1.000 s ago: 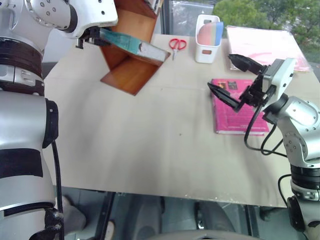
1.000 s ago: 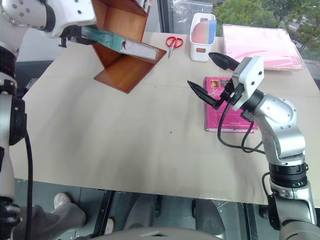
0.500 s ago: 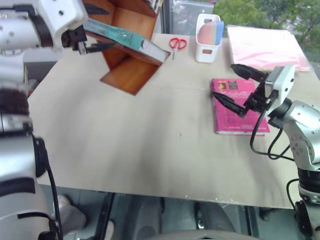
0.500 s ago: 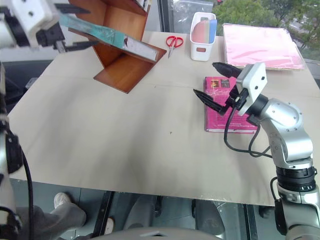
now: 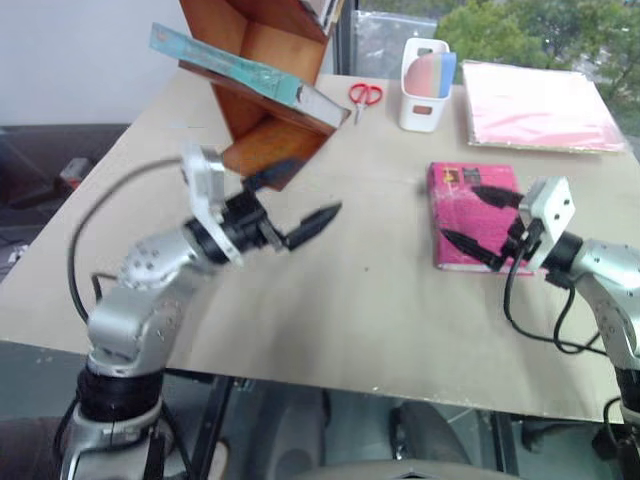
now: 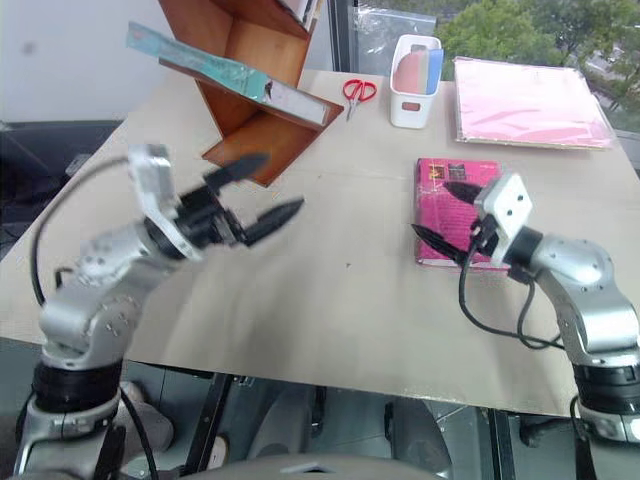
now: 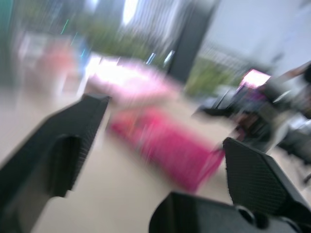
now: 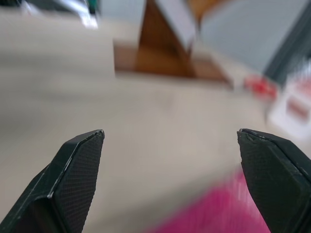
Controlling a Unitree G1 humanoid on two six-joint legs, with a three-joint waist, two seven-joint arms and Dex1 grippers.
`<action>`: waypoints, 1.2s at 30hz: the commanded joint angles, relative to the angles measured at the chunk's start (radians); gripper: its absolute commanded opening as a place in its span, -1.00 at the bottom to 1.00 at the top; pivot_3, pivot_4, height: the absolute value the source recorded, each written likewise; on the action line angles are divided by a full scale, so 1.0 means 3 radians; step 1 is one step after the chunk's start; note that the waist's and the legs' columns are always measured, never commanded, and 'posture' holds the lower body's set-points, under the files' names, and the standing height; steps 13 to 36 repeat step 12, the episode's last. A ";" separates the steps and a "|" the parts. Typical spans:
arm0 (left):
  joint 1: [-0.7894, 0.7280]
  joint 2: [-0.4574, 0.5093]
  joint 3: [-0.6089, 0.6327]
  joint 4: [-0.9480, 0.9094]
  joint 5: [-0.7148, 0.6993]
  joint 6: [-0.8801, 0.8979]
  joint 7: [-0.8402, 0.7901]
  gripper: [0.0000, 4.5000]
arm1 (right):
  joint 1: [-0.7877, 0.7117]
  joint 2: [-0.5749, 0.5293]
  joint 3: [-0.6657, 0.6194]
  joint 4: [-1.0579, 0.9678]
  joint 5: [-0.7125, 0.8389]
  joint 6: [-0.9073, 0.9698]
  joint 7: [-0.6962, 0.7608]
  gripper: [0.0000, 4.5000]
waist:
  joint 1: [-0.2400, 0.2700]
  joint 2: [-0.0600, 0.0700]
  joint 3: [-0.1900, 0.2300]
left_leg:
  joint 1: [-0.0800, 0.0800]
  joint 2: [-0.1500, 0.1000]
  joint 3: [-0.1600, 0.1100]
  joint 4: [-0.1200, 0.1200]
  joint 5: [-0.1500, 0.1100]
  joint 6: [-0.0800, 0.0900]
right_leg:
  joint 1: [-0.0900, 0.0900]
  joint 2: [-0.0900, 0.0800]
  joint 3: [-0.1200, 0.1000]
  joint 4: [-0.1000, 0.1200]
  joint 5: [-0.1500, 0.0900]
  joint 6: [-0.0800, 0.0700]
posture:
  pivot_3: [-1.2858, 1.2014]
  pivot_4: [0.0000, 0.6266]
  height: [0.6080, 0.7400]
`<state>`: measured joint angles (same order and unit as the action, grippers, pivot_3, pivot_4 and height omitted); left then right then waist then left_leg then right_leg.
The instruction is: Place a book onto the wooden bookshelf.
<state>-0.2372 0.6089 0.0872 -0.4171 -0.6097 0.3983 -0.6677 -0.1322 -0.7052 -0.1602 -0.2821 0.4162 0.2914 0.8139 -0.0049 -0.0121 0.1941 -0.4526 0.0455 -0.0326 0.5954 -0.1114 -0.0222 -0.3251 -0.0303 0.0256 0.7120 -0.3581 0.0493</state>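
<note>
Your large flat teal-green book (image 5: 235,73) rests tilted on the reddish-brown wooden bookshelf (image 5: 262,120), apparently settled, far-left of the nearer left gripper (image 5: 290,205); both it and the right gripper (image 5: 480,220) gape wide, empty.

No legible text anywhere; small print on the magenta book (image 5: 478,215) cover is too fine to read.
</note>
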 commanded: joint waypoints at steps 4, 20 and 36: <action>0.0402 0.0303 0.0490 0.0323 0.0166 -0.0325 -0.0372 0.99 | 0.0880 -0.0418 -0.1100 -0.0308 0.0143 -0.0039 0.0316 1.00 | -0.0015 0.0004 -0.0001 | 0.0006 -0.0001 0.0007 -0.0002 -0.0003 0.0003 | 0.0002 -0.0004 0.0006 -0.0003 0.0000 0.0000 | 0.03 -0.52 1.00; 0.0543 0.0535 0.0580 0.0654 0.0206 -0.0411 -0.0853 0.99 | 0.1336 -0.0492 -0.1407 -0.0290 0.0069 -0.0013 0.0362 1.00 | -0.0027 0.0004 -0.0003 | 0.0009 0.0007 0.0017 -0.0005 -0.0003 0.0002 | 0.0000 -0.0006 0.0012 -0.0014 -0.0003 -0.0002 | 0.03 -0.52 1.00; 0.0543 0.0535 0.0580 0.0654 0.0206 -0.0411 -0.0853 0.99 | 0.1336 -0.0492 -0.1407 -0.0290 0.0069 -0.0013 0.0362 1.00 | -0.0027 0.0004 -0.0003 | 0.0009 0.0007 0.0017 -0.0005 -0.0003 0.0002 | 0.0000 -0.0006 0.0012 -0.0014 -0.0003 -0.0002 | 0.03 -0.52 1.00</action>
